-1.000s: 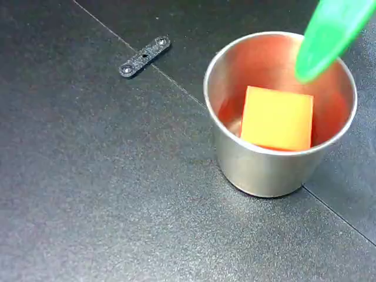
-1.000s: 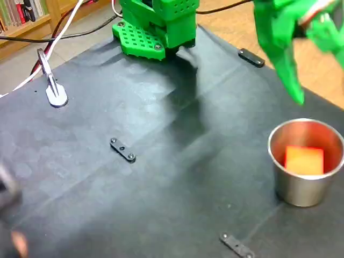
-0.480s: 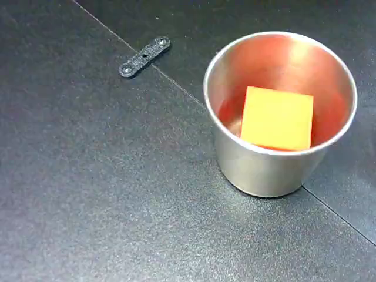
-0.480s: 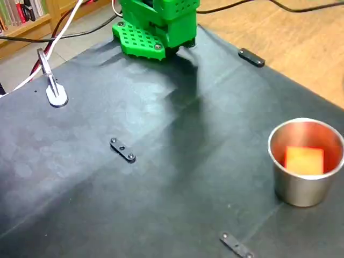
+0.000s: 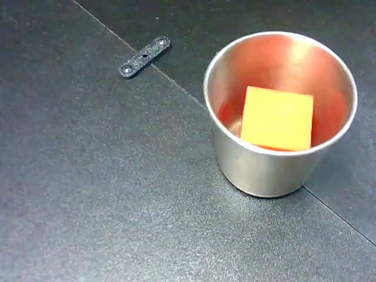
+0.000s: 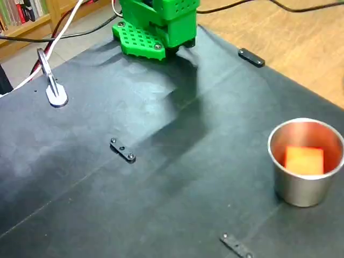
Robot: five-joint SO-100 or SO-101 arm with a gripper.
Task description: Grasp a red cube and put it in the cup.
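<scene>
We see bright red-orange cube (image 5: 277, 118) (image 6: 304, 160) inside shiny silver steel cup (image 5: 264, 167) (image 6: 302, 189), cup upright on black tabletop (image 5: 106, 176) (image 6: 161, 183). Fingers out of frame; we cannot tell their spread.

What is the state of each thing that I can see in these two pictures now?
red cube: inside the cup, resting at its bottom, slightly tilted.
cup: upright on the black mat, open, holding the cube.
black mat: lying flat.
small black bracket: lying flat on the mat, apart from the cup.
green arm base: standing at the mat's far edge; gripper not in view.
</scene>
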